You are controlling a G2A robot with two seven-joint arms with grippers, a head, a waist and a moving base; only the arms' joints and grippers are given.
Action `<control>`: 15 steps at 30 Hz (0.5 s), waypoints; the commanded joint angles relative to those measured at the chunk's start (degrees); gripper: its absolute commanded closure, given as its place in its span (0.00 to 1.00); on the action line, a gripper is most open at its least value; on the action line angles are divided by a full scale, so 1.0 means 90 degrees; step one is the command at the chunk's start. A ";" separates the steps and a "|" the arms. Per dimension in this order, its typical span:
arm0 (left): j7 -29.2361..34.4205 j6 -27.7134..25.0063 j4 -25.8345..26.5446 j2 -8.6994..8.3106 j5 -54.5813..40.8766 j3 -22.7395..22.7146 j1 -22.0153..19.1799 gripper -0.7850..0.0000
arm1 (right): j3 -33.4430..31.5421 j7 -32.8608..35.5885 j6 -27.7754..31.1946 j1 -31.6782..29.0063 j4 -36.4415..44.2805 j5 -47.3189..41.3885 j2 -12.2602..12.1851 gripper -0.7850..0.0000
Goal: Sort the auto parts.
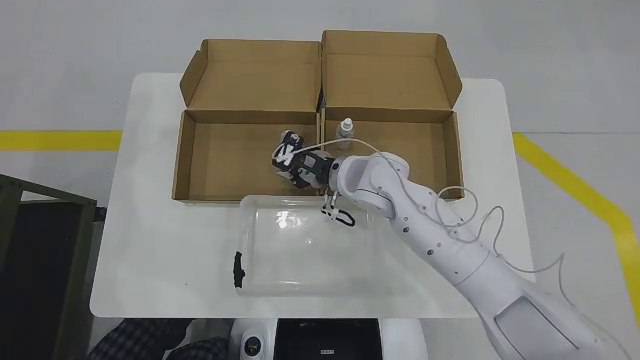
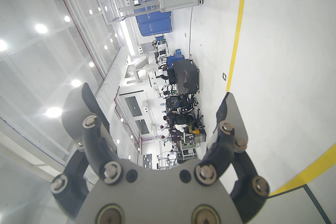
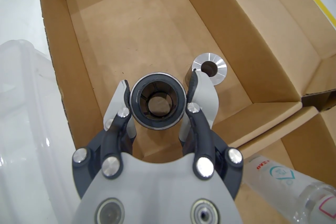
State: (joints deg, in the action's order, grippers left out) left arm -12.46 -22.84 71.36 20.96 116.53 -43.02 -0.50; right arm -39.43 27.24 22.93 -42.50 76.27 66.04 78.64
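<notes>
Two fingers of your right claw are pinched on a black-rimmed sleeve, one on each side, with the gap no wider than the part itself. You've got it over the left box. A silver bushing stands on the box floor, just beside one finger. Your left claw is spread wide, gripping nothing.

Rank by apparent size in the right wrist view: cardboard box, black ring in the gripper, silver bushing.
1. cardboard box, by far the largest
2. black ring, held in the right gripper
3. silver bushing, on the box floor
The ring sits nearer the camera, so its lead over the bushing may be only apparent.
</notes>
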 commanded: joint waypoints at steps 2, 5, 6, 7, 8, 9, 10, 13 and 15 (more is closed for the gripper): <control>0.0000 0.0000 0.0000 0.0000 0.0000 0.0000 0.0000 0.00 | -0.0049 0.0018 0.0034 -0.0040 0.0096 0.0022 -0.0001 0.51; 0.0000 0.0000 0.0000 0.0000 0.0000 0.0000 0.0000 0.00 | -0.0150 -0.0026 0.0078 -0.0108 0.0269 0.0037 -0.0019 0.51; 0.0000 0.0000 0.0000 0.0000 0.0000 0.0000 0.0000 0.00 | -0.0186 -0.0032 0.0106 -0.0139 0.0352 0.0047 -0.0029 0.51; 0.0000 0.0000 0.0000 0.0000 0.0000 0.0000 0.0000 0.00 | -0.0230 -0.0042 0.0131 -0.0176 0.0441 0.0048 -0.0041 0.51; 0.0000 0.0000 0.0000 0.0000 0.0000 0.0000 0.0000 0.00 | -0.0278 -0.0050 0.0163 -0.0217 0.0534 0.0042 -0.0054 0.51; 0.0000 0.0000 0.0000 0.0000 0.0000 0.0000 0.0000 0.00 | -0.0327 -0.0047 0.0187 -0.0254 0.0636 0.0067 -0.0070 0.51; 0.0000 0.0000 0.0000 0.0000 0.0000 0.0000 0.0000 0.00 | -0.0377 -0.0056 0.0215 -0.0302 0.0744 0.0072 -0.0086 0.52; 0.0000 0.0000 0.0000 0.0000 0.0000 0.0000 0.0000 0.00 | -0.0551 -0.0083 0.0294 -0.0458 0.1064 0.0100 -0.0140 0.53; 0.0000 0.0000 0.0000 0.0000 0.0000 0.0000 0.0000 0.00 | -0.0681 -0.0110 0.0328 -0.0585 0.1281 0.0125 -0.0181 0.52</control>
State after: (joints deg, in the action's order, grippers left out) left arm -12.46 -22.84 71.36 20.96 116.53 -43.02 -0.50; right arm -44.99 26.35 25.77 -47.21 86.86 67.07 77.18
